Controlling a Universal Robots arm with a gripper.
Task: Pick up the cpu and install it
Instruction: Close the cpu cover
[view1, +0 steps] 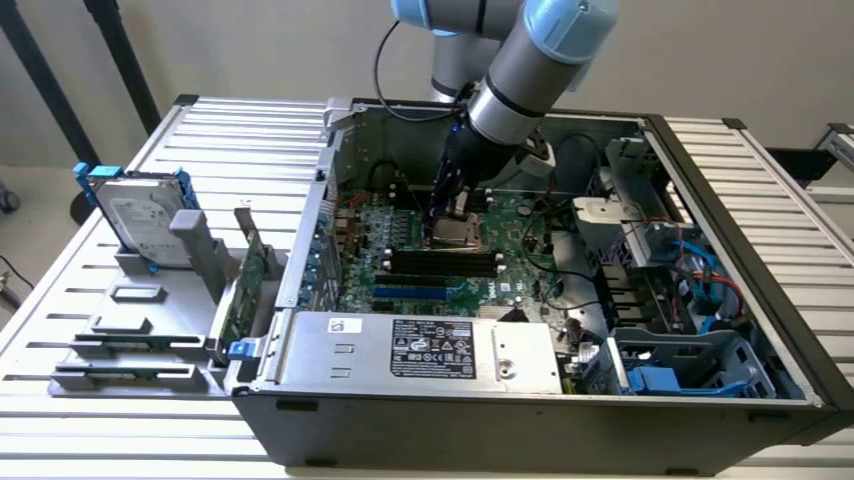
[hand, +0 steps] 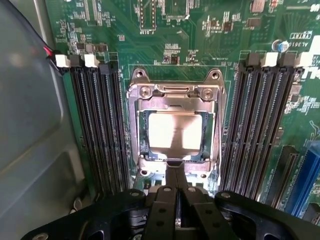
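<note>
I have the end effector (view1: 450, 208) reaching down at a slant into the open computer case (view1: 534, 420) on the counter (view1: 240, 130). Its fingers are pressed fully together, with the tips at the near edge of the socket (hand: 134, 125). The cpu (hand: 175, 135) lies flat inside that socket frame, between the two banks of memory slots (hand: 95, 125), which I judge is where it belongs. I cannot tell whether the tips touch its edge.

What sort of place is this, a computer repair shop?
Probably a robotics test bench, not a shop: a robot arm reaches into an open computer case on a slatted metal table, with a hard drive standing in a grey holder beside it.
</note>
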